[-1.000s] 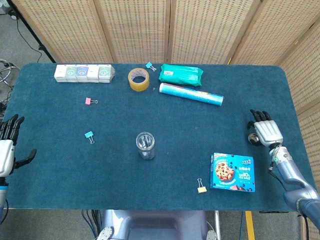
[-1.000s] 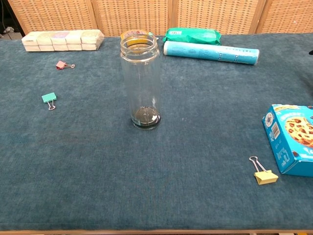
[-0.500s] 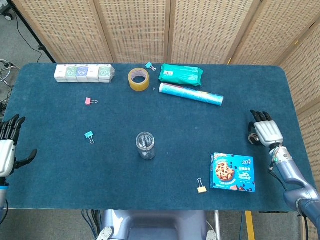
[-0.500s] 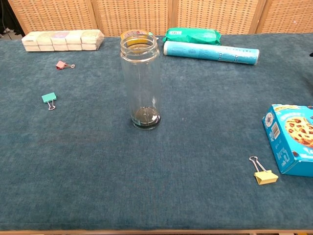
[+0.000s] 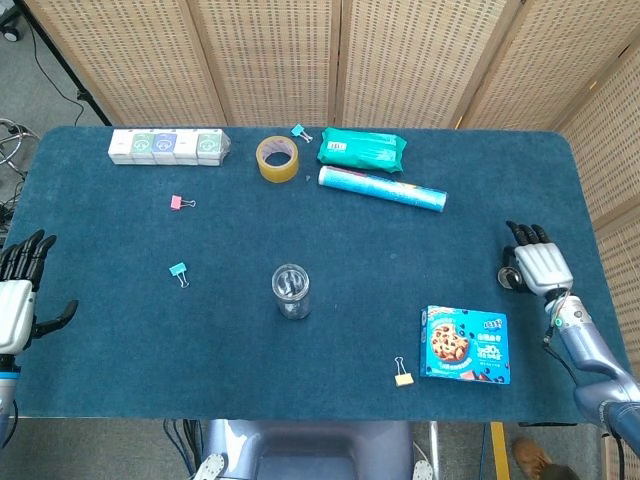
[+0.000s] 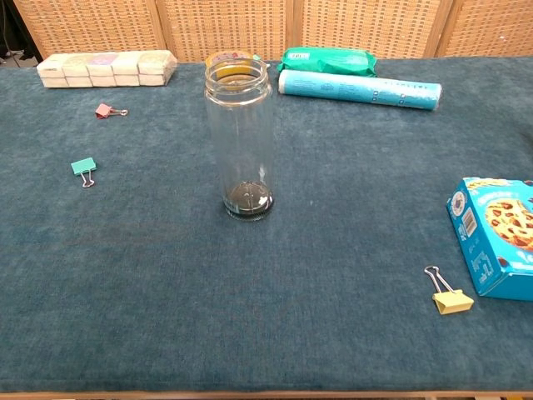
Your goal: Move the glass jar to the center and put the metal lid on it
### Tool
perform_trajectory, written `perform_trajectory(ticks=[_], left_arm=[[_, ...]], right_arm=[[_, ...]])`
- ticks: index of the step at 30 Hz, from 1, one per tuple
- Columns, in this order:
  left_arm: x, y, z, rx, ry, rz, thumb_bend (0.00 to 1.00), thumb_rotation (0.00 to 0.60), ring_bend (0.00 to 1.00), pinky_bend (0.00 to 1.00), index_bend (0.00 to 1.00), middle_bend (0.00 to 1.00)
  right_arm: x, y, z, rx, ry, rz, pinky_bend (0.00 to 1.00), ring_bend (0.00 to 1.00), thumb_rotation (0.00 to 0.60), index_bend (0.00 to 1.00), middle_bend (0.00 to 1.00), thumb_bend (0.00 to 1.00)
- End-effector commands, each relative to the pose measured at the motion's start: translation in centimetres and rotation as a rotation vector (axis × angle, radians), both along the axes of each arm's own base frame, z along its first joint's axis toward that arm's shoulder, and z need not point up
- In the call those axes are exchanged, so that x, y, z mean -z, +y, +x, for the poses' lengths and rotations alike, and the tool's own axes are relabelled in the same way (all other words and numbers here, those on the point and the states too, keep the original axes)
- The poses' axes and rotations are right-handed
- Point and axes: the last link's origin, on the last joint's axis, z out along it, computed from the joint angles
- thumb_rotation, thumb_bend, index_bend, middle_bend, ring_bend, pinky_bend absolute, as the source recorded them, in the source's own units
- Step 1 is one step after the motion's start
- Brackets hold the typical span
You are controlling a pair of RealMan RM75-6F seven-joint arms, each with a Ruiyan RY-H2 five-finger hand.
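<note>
Both my hands sit at the table's side edges: right hand (image 5: pixel 537 266) holds the metal lid (image 5: pixel 508 279), left hand (image 5: pixel 18 295) open. Glass jar (image 5: pixel 291 291) stands mid-table, uncapped.

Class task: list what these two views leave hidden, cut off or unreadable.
1. Metal lid: head view, partly hidden by the right hand; grip unclear.
2. Cookie box: chest view, cut by the right edge.
3. Left hand: head view, cut by the left edge.
4. Both hands: outside the chest view.

The right hand (image 5: pixel 538 268) partly covers the metal lid (image 5: pixel 508 279). The chest view's edge crops the cookie box (image 6: pixel 498 237). Neither hand shows there.
</note>
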Motion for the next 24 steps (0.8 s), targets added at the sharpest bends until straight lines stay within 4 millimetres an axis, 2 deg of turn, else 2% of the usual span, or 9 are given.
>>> perform_trajectory(ticks=[1,24], left_arm=[[0.0,0.0,0.0,0.0,0.001,-0.001,0.28,0.6,0.0,0.0,0.0,0.0],[0.2,0.1,0.1,0.002,-0.002,-0.008,0.28,0.6,0.0,0.0,0.0,0.0]], right_arm=[[0.0,0.2,-0.1,0.003,0.008,0.007,0.0,0.0,0.6,0.48,0.0,0.42],[0.6,0.3,-1.4,0.046,0.025,0.019,0.0,0.0,0.6,0.48,0.0,0.45]])
